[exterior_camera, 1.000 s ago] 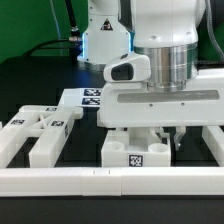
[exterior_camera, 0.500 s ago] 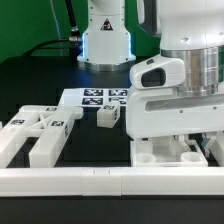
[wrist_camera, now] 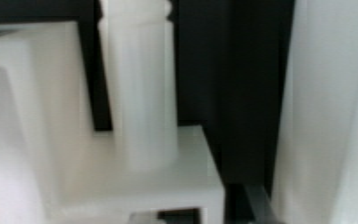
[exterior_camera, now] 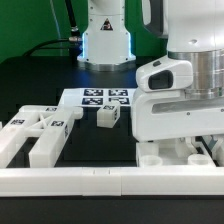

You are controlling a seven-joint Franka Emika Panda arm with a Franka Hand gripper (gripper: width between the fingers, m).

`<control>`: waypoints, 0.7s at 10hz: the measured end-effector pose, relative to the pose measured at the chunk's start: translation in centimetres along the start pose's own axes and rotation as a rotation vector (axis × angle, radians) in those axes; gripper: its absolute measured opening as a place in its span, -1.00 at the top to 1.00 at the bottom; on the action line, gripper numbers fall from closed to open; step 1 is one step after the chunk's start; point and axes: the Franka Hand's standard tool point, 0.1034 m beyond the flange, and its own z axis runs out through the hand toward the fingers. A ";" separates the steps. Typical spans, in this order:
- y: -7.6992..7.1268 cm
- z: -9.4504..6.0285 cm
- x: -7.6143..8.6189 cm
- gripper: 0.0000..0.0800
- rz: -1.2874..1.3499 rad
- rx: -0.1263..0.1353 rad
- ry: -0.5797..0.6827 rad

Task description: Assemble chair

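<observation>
We see the gripper (exterior_camera: 188, 142) now off to the exterior view's right of the marker board (exterior_camera: 100, 97), no longer just in front of it. The seat block (exterior_camera: 163, 156) has shifted the same way, and a small tagged part (exterior_camera: 107, 116) just in front of the marker board now shows.

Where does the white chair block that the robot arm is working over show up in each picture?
Exterior view: the chair block sits low at the exterior view's right, beneath the arm, just behind the front rail.
Wrist view: the same block fills much of the picture, a white round post rising from it.
Shared landmark: the black table beside the block.
</observation>
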 end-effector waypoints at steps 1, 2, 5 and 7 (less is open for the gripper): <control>-0.2 -0.1 0.0 0.89 0.001 0.001 0.001; 0.1 -0.3 0.1 0.89 0.003 -0.003 0.001; 1.4 -1.9 -0.1 -0.11 0.015 -0.020 -0.007; 1.7 -4.2 -1.0 -0.48 0.008 -0.023 -0.007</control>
